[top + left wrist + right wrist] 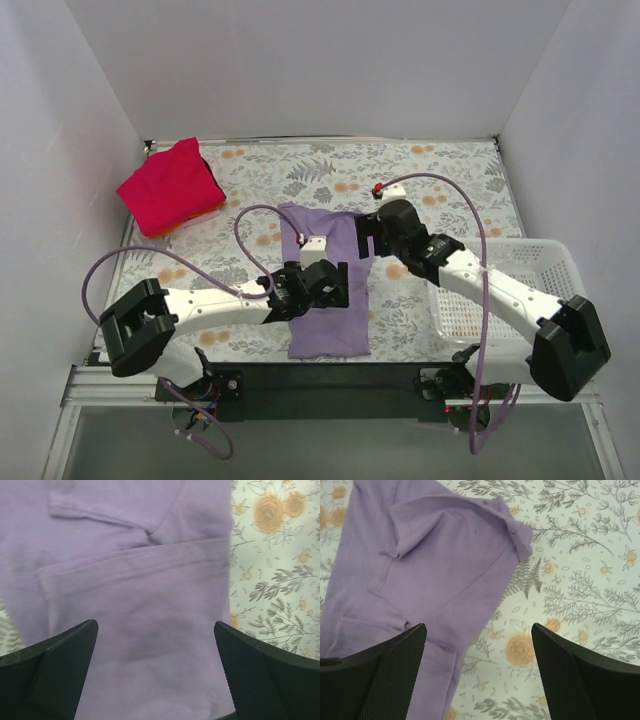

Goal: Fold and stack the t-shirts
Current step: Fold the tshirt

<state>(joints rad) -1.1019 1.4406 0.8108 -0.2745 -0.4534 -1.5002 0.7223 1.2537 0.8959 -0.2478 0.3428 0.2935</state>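
Lavender t-shirt (330,335) flat on table (440,180), centre toward 6 o'clock, partly folded. Red t-shirt (168,187) is a folded bundle at 10 o'clock corner, well apart. Left pincer (155,624) wide open over lavender cloth, holding nothing. Right pincer (479,626) wide open above shirt's 1 o'clock edge, empty. Basket (560,260) at 4 o'clock.

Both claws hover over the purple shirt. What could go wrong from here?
The purple shirt lies in loose layers; the open left gripper might pinch only the top one and pull the fold apart. The right gripper hangs over the shirt's edge, so one finger may close on bare tablecloth and miss.
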